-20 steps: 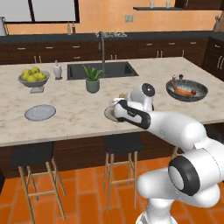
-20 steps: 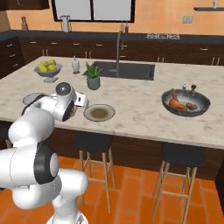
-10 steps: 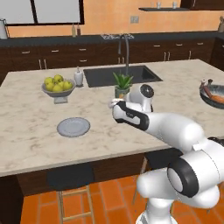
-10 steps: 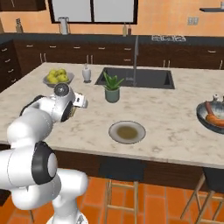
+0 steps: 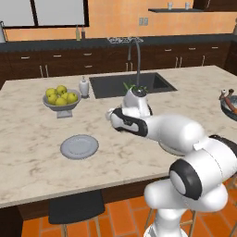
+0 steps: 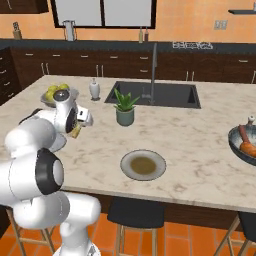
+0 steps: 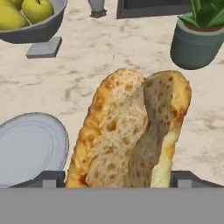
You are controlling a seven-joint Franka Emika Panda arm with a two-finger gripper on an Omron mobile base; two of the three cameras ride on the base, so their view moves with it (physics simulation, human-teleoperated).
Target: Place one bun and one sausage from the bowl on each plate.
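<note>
My gripper [image 7: 118, 179] is shut on a golden split bun [image 7: 131, 131], which hangs above the marble counter just right of the pale grey plate [image 7: 30, 146]. From the left base the gripper [image 5: 110, 115] hovers up and right of that plate [image 5: 79, 146]. From the right base the bun [image 6: 76, 132] pokes out under the gripper [image 6: 80, 125], and the arm hides most of the pale plate [image 6: 57, 142]. The olive-brown plate [image 6: 143, 165] lies bare near the front edge. The dark bowl [image 6: 244, 147] sits far right with a sausage [image 6: 241, 135] in it.
A footed bowl of yellow-green fruit [image 5: 61, 99] stands behind the pale plate, with a soap dispenser [image 5: 84, 87] beside it. A potted plant [image 6: 125, 107] stands in front of the sink [image 6: 160, 95]. The tall tap [image 5: 137, 53] rises at the front edge of the sink.
The whole picture has shifted right, so the base has driven left along the counter. The pale plate and fruit bowl are nearer now. The bun stays in the gripper.
</note>
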